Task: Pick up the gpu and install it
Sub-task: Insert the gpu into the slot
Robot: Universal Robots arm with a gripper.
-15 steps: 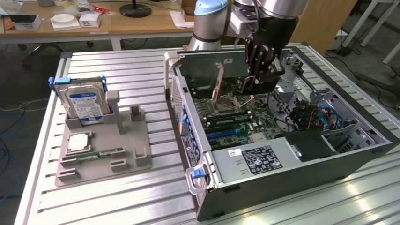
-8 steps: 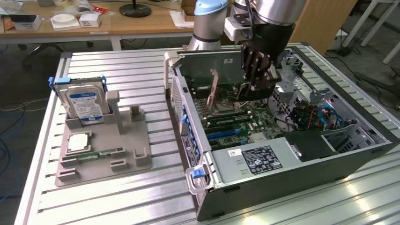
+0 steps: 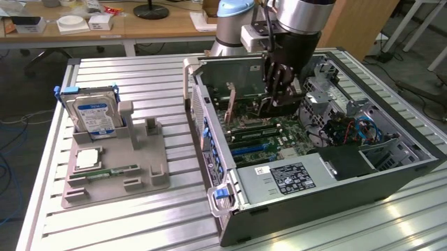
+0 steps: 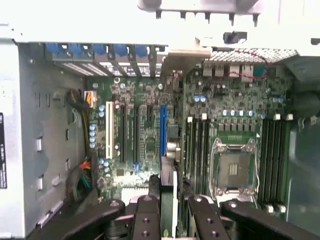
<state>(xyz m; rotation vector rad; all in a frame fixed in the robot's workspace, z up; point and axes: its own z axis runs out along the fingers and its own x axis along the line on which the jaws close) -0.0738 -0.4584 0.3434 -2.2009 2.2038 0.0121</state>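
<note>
My gripper (image 3: 277, 104) hangs inside the open computer case (image 3: 307, 183), above the green motherboard (image 3: 269, 138). It is shut on the gpu (image 3: 234, 78), a flat green card held upright on its edge, with its copper-coloured contact edge pointing down. In the wrist view the gripper (image 4: 168, 212) shows two black fingers (image 4: 146, 215) clamped on the card's thin edge (image 4: 170, 187). The card hovers over the motherboard (image 4: 145, 115), roughly in line with the blue expansion slot (image 4: 163, 129) and apart from it.
The case's walls, drive cage (image 3: 335, 104) and cables (image 3: 356, 130) close in around the gripper. The CPU socket (image 4: 232, 167) lies beside the slots. A grey fixture (image 3: 115, 162) at the exterior view's left holds a hard drive (image 3: 96, 115) and a RAM stick (image 3: 112, 171).
</note>
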